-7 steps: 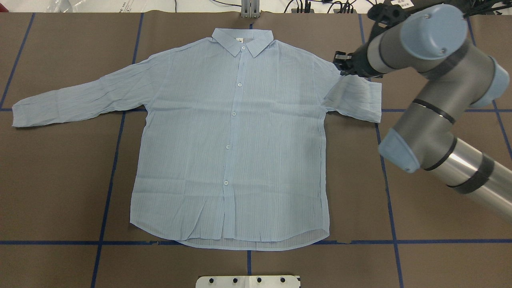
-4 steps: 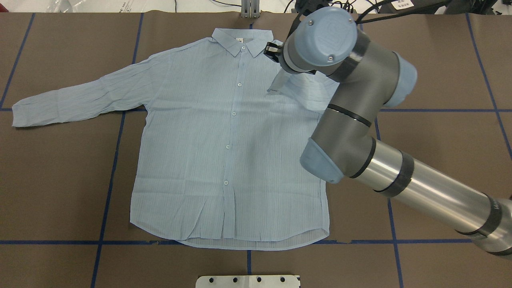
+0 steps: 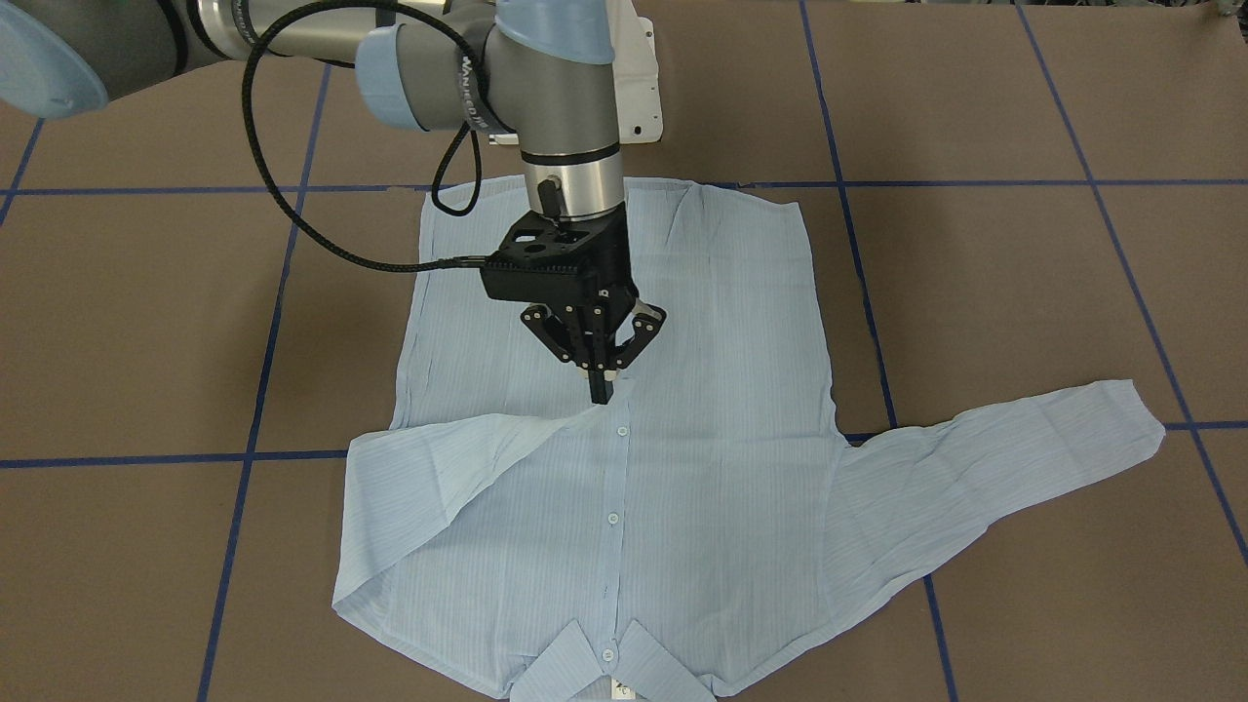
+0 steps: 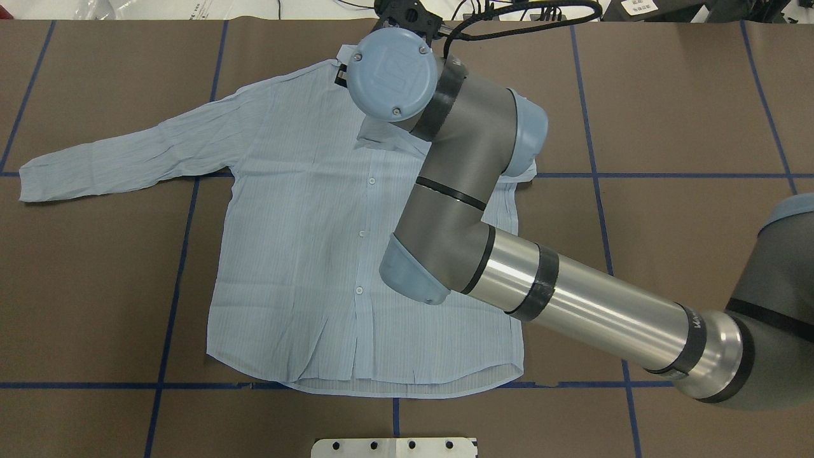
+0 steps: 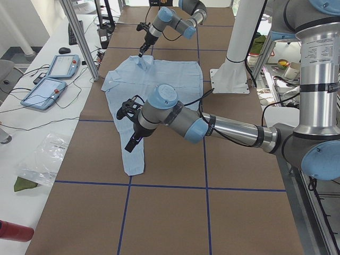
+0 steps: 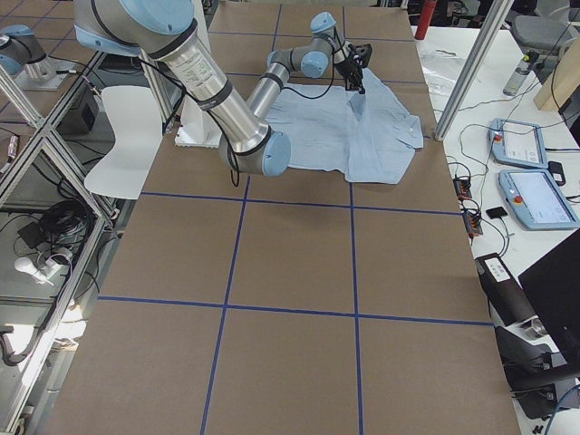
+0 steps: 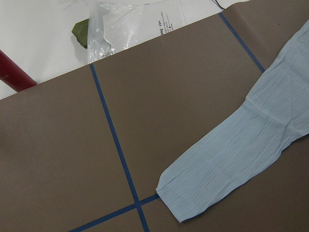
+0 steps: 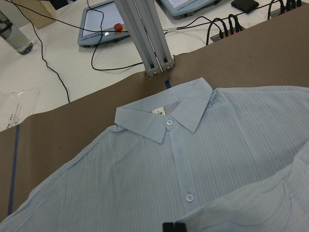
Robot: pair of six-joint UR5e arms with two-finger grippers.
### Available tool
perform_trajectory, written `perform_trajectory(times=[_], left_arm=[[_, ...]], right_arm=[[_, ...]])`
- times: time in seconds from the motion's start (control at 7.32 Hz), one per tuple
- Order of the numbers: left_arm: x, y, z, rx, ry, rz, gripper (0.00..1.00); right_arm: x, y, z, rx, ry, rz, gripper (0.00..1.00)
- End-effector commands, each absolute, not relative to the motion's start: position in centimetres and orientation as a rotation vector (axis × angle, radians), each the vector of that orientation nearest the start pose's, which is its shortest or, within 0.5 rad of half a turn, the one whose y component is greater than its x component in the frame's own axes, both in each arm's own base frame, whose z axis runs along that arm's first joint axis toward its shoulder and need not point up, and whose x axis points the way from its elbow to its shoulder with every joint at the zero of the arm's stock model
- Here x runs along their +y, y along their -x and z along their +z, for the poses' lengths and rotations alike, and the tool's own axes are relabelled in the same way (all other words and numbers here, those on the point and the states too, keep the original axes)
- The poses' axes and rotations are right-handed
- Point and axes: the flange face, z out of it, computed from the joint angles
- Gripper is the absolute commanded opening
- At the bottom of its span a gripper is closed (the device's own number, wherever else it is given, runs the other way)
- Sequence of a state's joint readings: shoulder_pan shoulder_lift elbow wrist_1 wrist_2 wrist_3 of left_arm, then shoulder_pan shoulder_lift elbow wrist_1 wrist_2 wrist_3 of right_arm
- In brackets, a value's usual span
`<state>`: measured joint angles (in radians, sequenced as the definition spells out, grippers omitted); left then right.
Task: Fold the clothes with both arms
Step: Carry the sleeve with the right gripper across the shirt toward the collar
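Shirt [image 4: 299, 254]: thin cloth, matt, crinkly, finely striped. Its buttons [image 3: 611, 518] are small, white and smooth, with a slight sheen. Table cover [image 4: 95, 286]: brown, matt, paper-like sheet, lined with blue tape [image 4: 95, 385]. My right arm [image 4: 591, 312]: bright brushed metal tube, dull grey housings, smooth light blue caps [image 4: 394, 75] that look like plastic. My right gripper [image 3: 603, 390]: matt black. Cable [image 3: 419, 263]: black, braided sleeve. Bag [image 7: 116, 24]: clear, glossy, wrinkled film. Post [image 8: 149, 38]: pale grooved metal.

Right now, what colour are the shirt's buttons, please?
White buttons on the shirt, clearest in the right wrist-mounted view.
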<state>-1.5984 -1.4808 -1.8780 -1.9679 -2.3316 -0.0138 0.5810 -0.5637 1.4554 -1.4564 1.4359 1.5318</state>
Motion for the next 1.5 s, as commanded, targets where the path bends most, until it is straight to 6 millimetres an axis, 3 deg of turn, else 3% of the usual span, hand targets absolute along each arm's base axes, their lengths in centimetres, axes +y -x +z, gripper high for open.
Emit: perform_trajectory(times=[0.0,0.27,0.41,0.55,0.82,0.96,1.09,1.23,1.37], left_arm=[[-46.6,7.8,50.4,0.732,-0.587,0.194,1.0],[-46.6,7.8,50.3,0.732,-0.587,0.194,1.0],[-46.6,7.8,50.3,0.733,-0.587,0.192,1.0],[-46.6,7.8,50.4,0.733,-0.585,0.192,1.0],[-46.6,7.8,50.4,0.733,-0.585,0.192,1.0],[-46.6,7.8,50.6,0.734,-0.58,0.187,1.0],[-46.9,7.7,51.1,0.737,-0.57,0.184,1.0],[-46.9,7.7,50.1,0.74,-0.605,0.2,1.0],[-46.7,7.3,49.5,0.73,-0.709,0.253,1.0]], right_arm=[[-52.7,59.1,1.7,-0.903,-0.441,0.563,0.0],[-54.3,62.0,-0.7,-0.861,-0.432,0.56,0.0],[-54.6,62.4,-0.7,-0.874,-0.418,0.59,0.46],[-55.3,63.2,-1.9,-0.874,-0.415,0.597,0.62],[-55.6,63.9,-3.9,-0.878,-0.397,0.613,0.65],[-55.5,63.9,-4.0,-0.88,-0.389,0.609,0.99],[-55.9,63.6,-3.8,-0.884,-0.358,0.594,1.0],[-57.1,62.3,-2.3,-0.879,-0.273,0.57,1.0],[-58.5,59.5,-1.0,-0.834,-0.226,0.537,1.0]])
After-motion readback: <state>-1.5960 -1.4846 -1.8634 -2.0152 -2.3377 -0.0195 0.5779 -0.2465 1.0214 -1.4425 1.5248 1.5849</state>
